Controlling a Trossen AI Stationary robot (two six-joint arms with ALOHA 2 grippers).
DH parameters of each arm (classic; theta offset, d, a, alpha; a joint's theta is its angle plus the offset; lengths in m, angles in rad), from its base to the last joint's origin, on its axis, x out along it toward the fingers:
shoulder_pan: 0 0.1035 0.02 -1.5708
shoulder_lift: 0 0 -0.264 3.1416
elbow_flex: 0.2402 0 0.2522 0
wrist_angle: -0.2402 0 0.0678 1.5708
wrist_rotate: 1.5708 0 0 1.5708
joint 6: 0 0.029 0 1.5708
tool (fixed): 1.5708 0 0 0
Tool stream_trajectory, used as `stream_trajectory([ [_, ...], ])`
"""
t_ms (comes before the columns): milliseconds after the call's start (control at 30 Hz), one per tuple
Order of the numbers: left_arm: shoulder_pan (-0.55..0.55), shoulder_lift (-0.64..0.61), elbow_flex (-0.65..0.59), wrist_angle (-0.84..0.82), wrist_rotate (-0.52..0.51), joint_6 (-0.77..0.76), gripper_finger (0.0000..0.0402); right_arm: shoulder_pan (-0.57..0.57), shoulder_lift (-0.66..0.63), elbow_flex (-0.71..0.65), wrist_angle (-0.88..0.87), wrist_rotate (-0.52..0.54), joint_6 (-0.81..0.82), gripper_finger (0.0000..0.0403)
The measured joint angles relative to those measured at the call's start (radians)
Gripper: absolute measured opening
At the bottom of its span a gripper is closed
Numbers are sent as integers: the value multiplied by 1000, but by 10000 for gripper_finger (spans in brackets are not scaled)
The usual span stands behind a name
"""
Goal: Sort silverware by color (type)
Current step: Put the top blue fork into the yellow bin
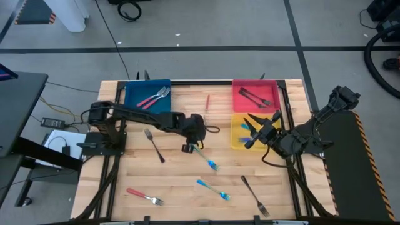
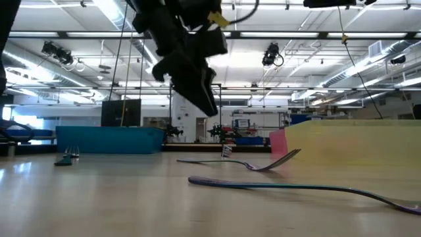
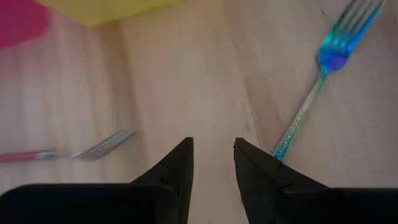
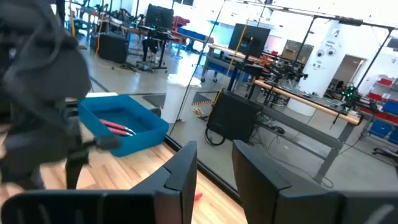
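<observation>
- Left pincer (image 1: 187,147): hangs low over the middle of the tabletop (image 1: 181,187); the left wrist view shows its fingers (image 3: 177,168) apart with nothing between them.
- Blue-handled fork (image 1: 205,157): lies flat on the tabletop, starting just beside the left pincer and running away from it toward about 4 o'clock in the high view. Its long axis is diagonal, 10 to 4 o'clock, with the blue end farthest from the pincer.
- Critical relation: in the left wrist view the fork's near end (image 3: 283,146) sits just outside one finger rather than in the gap, so a small sideways shift seems needed before closing. The left arm is clearly the nearer one.
- Right pincer (image 1: 255,134): raised over the yellow tray (image 1: 235,142) at the 3 o'clock side, fingers apart and empty.
- Remaining silverware: a second blue fork (image 1: 213,189) at 6 o'clock, a red-handled fork (image 1: 145,197) at 7 o'clock, dark forks at 9 (image 1: 154,144) and 5 o'clock (image 1: 255,195).
- Already sorted: forks lie in the blue tray (image 1: 132,94) and the red tray (image 1: 240,103) along the far edge.
</observation>
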Motion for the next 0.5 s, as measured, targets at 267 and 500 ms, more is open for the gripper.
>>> stream_trajectory([
  [267, -61, 115, 0, 73, 2, 28, 114, -16, 0, 0, -9, -11, 93, 110],
  [500, -120, 128, -1, 91, 14, 51, 114, -17, 0, 0, -18, -41, 165, 110],
])
